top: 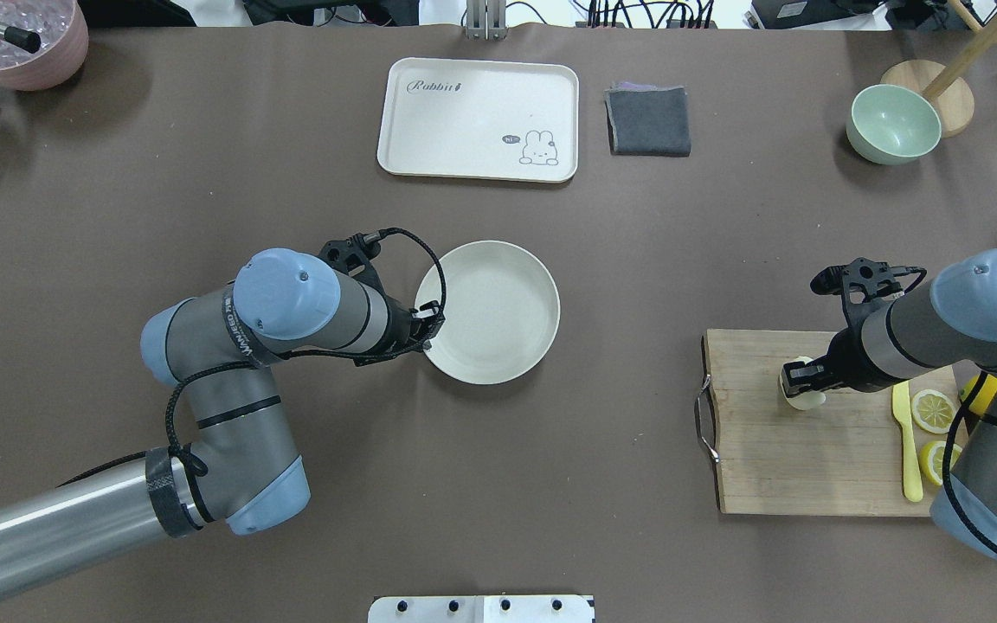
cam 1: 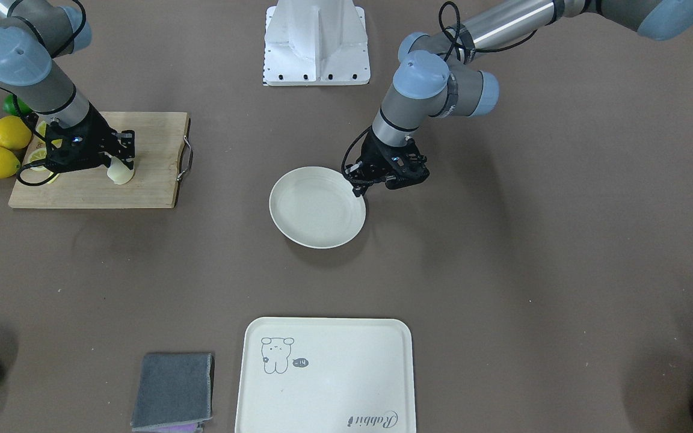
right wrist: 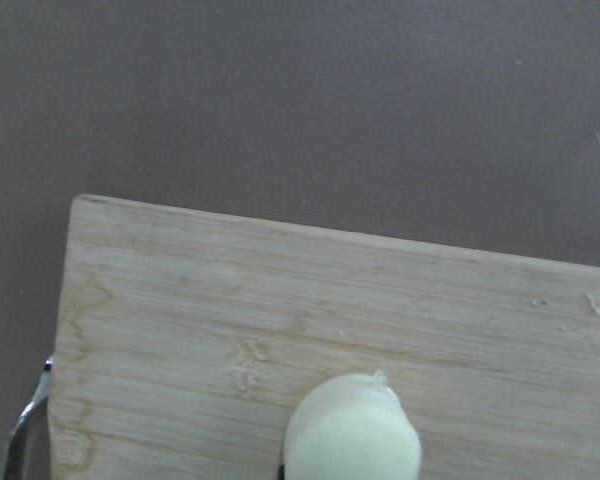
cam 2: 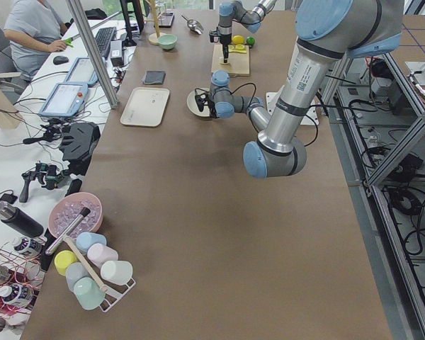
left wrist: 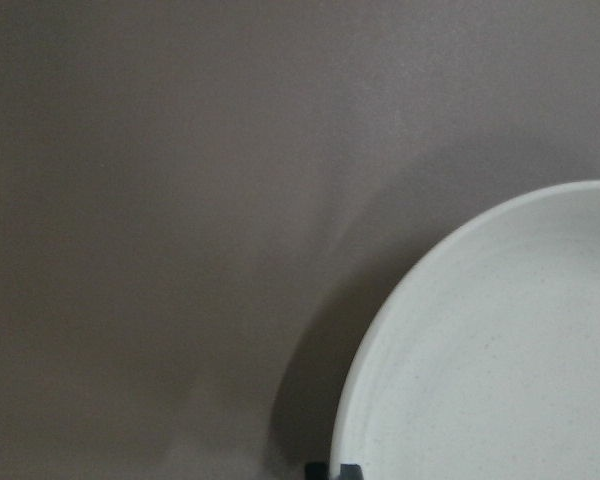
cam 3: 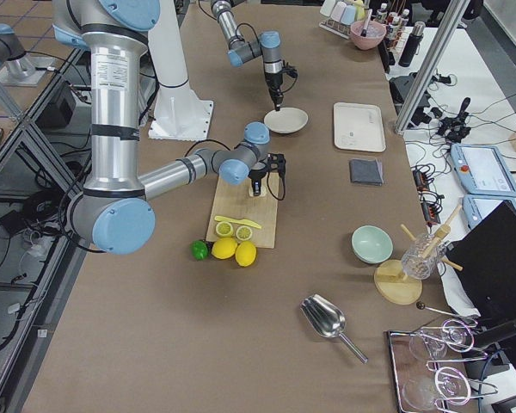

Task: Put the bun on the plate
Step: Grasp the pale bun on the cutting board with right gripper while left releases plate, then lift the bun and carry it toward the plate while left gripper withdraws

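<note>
The right jaws are down at the bun (cam 1: pixel 121 174), which stands on the board (cam 1: pixel 148 180), well apart from the plate (cam 1: pixel 316 210); the left jaws sit at the plate's rim, grip impossible to tell.

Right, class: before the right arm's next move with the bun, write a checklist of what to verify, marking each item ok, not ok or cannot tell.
1. The pale cream, stubby bun stands on the wooden cutting board: ok.
2. The right pincer is down at the bun: ok.
3. The right pincer grips the bun firmly: cannot tell.
4. The round off-white plate is bare and ready to receive the bun: ok.
5. The left pincer is clear of the plate: not ok, it sits at the rim.
</note>
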Controlling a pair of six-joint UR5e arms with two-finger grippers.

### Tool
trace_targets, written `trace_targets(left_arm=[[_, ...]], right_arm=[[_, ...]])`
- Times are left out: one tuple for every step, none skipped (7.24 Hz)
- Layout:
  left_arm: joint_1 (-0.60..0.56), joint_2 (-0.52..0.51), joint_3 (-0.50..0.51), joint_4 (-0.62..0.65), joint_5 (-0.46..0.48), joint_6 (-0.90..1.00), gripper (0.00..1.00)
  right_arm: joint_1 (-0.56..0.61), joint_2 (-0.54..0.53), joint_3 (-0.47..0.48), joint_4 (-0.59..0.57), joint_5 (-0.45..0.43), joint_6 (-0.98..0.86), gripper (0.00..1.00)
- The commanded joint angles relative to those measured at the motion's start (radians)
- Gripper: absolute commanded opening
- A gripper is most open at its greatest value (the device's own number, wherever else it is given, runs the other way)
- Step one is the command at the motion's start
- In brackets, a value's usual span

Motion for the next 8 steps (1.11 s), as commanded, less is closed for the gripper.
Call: trace_targets(left_arm=[[-0.016,0.003,-0.043,0.007,-0.006,0.0,0.98],[-0.039,0.014,-0.096,0.073,-0.009,0.005,0.98],[-0.069,0.035,-0.182,0.161,-0.03,0.032,0.98],[-0.109,0.087,-0.248,0.2,-0.093,0.102,0.98],[-0.131,0.188,-0.311,0.199,-0.119,0.178,0.98],[-0.166,0.251,-0.34,0.199,-0.147,0.239,0.98],[-0.196,0.302,-0.354,0.193,-0.185,0.272,0.98],[-0.213,0.343,-0.376,0.191,-0.193,0.304,0.98]], right_arm=[[0.019,0.035,0.001,-0.024,0.029,-0.001,0.0],[0.032,0.09,0.009,-0.079,0.042,0.003,0.0],[0.032,0.186,0.035,-0.195,0.042,0.013,0.0],[0.027,0.331,0.049,-0.356,0.04,0.036,0.0],[0.0,0.459,0.031,-0.436,0.033,0.074,0.0],[-0.022,0.557,-0.038,-0.434,0.027,0.108,0.0],[-0.045,0.672,-0.139,-0.432,0.02,0.168,0.0],[-0.053,0.776,-0.263,-0.431,-0.005,0.18,0.0]])
